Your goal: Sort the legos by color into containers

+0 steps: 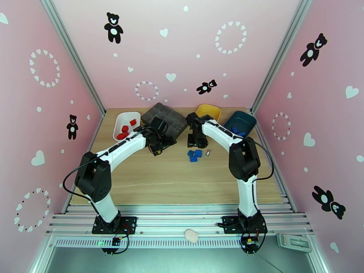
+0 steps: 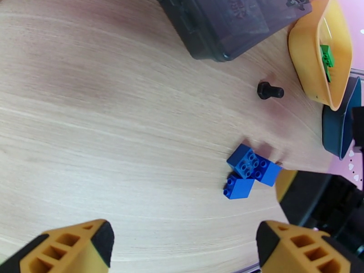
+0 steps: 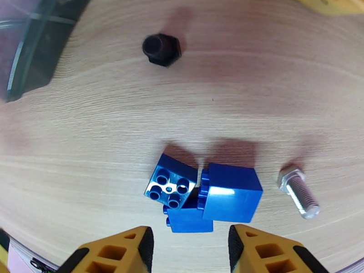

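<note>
Left arm [image 1: 122, 149] runs forward and right from its base with the elbow raised. Its wrist is tipped down at the near edge of the tray [image 1: 164, 115] and covers the tray's near corner. Left jaws are wide apart, empty, above bare surface [image 1: 182, 183].

Right arm [image 1: 223, 133] rises from its base, folds at the elbow and runs forward-left. Its wrist points down just beyond the loose blue legos [image 1: 194, 154]. Right jaws have a narrower gap with nothing between them. In the right wrist view the tips sit just beside the nearest brick; can't tell if they touch it.

There are three loose blue legos mid-surface in a tight cluster, touching each other. One is tilted with its studs showing, one lies on its side, and the third is partly under both. The silver bolt [image 3: 298, 194] lies just right of the cluster, apart from it. The black bolt [image 3: 161, 49] is farther off, between the cluster and the tray.

Along the far edge, left to right:
- The white bin [image 1: 123, 118] holds the red legos [image 1: 125, 130].
- The tray comes next.
- The yellow bin [image 1: 209, 110] holds a green lego [image 2: 326, 58].
- The teal bin [image 1: 241, 118] holds the sorted blue legos [image 1: 236, 130].

The right wrist sits between the yellow bin and the cluster.
</note>
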